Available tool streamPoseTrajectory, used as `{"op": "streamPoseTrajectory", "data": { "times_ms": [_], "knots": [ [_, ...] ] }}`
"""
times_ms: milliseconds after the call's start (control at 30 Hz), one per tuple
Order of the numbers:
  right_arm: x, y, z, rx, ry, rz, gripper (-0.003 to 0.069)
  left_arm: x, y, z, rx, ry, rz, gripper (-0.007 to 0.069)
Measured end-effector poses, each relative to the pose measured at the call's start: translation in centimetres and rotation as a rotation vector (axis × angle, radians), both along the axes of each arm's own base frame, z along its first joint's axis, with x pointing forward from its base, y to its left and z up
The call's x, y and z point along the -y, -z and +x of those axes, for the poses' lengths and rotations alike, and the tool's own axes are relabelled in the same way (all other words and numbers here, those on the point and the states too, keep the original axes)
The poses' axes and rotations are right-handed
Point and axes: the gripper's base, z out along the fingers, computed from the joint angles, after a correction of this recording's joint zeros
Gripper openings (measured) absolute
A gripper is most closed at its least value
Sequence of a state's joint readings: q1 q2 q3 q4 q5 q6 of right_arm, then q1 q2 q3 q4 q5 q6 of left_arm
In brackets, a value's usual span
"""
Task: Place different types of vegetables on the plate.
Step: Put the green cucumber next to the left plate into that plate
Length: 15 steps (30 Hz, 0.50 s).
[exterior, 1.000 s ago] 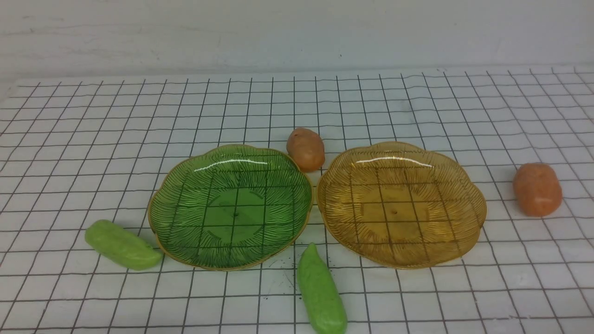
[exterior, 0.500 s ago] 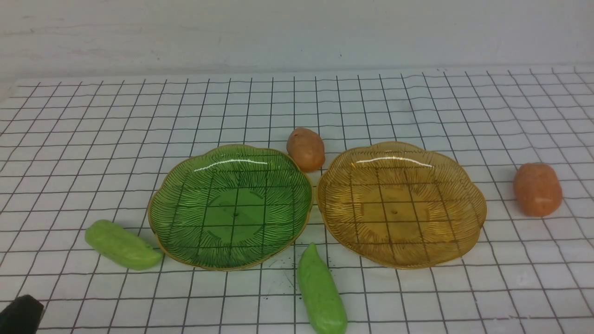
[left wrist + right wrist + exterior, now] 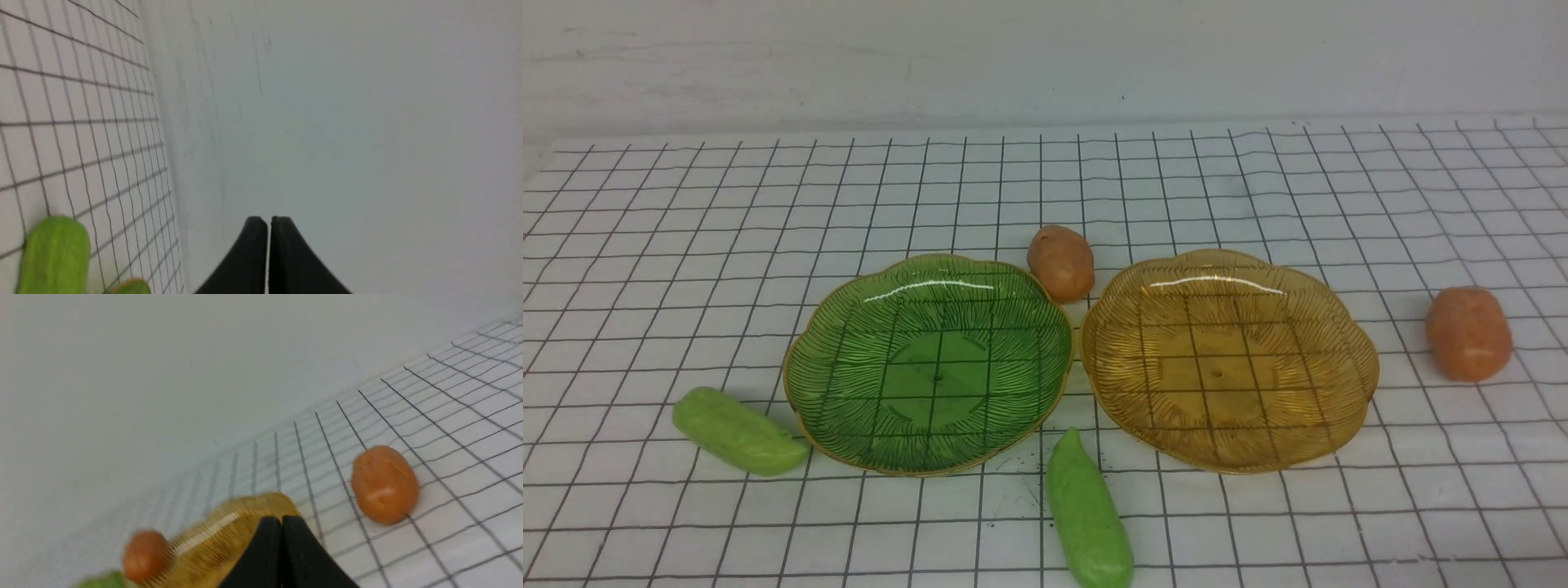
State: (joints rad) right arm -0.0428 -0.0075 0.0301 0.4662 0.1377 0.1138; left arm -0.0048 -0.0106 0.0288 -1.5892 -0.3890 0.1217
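Cucumber [image 3: 55,253] near clenched left gripper [image 3: 268,222], potato [image 3: 384,484] ahead of clenched right gripper [image 3: 281,522], both untouched

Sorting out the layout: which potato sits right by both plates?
The darker potato, behind the gap between the green plate and amber plate; the other potato lies apart, right of the amber plate.

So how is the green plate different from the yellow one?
The green plate is see-through green and sits on the robot's left. The yellow plate is amber and sits on its right. A cucumber lies right at the green plate's rim, while a potato lies apart from the yellow plate. Both plates have wavy edges and thin ribbed lines, and both are empty.
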Motion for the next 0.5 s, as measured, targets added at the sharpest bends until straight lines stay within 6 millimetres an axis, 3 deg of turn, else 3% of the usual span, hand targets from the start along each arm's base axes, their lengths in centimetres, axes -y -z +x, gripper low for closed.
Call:
{"op": "streamPoseTrajectory", "data": {
  "times_ms": [167, 367, 500],
  "knots": [
    [0.3, -0.5, 0.0, 0.065, 0.021, 0.189, -0.0014, -0.2, 0.1, -0.1, -0.071, -0.034, 0.127, -0.0008],
    [0.3, -0.5, 0.0, 0.069, 0.022, 0.218, -0.0014, 1.2, -0.2, 0.4, -0.133, 0.099, 0.477, -0.0008],
    [0.3, -0.5, 0.0, 0.07, 0.021, 0.239, -0.0014, 1.5, -1.3, 0.3, -0.128, 0.114, 0.593, -0.0008]
  ]
}}
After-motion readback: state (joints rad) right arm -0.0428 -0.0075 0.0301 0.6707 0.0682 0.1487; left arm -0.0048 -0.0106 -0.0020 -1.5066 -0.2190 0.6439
